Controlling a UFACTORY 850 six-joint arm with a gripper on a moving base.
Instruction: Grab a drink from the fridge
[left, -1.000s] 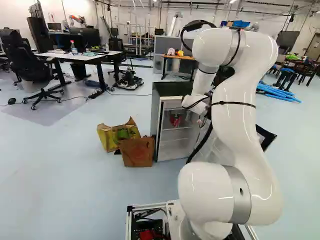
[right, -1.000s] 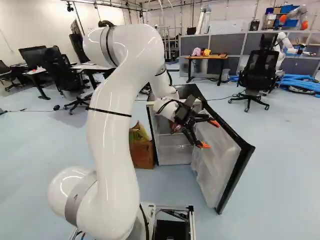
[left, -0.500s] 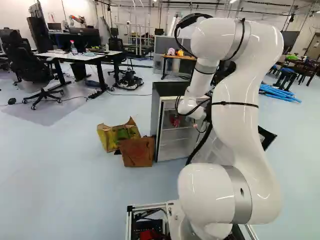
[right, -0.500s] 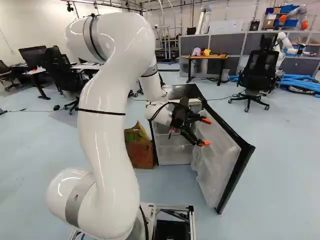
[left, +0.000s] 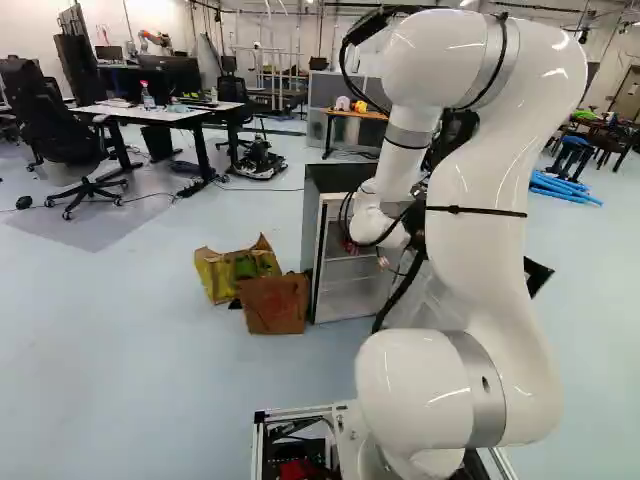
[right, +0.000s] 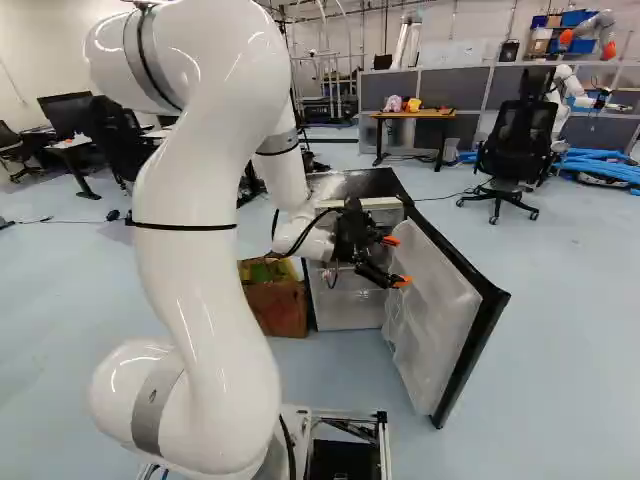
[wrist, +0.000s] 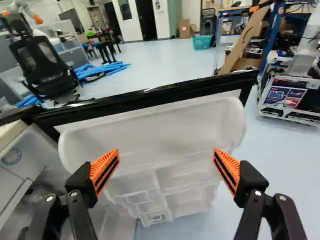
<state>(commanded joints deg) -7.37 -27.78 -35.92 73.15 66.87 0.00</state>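
In the right base view my gripper (right: 395, 261) is at the fridge's opening, just inside the swung-out door (right: 440, 320). The wrist view shows the gripper (wrist: 166, 167) open, nothing between its orange pads; the door's white inner shelves (wrist: 155, 125) face it beyond the fingertips. Beside the left-hand finger there, part of the fridge interior (wrist: 42, 172) shows. The fridge (left: 335, 215) stands upright with a dark top. A small red item (left: 348, 246) shows inside it in the left base view, partly hidden by my wrist; what it is, I cannot tell.
A yellow bag (left: 235, 268) and a brown bag (left: 274, 304) lie on the floor beside the fridge. Desks (left: 165, 113) and office chairs (right: 515, 145) stand farther off. Another robot (right: 570, 95) is at the back right, near blue tubes (right: 600, 166).
My arm has drawn back and bent more. In the right base view the gripper has shifted left, turning markedly, fingers still apart. Base, fridge and door have stayed put.
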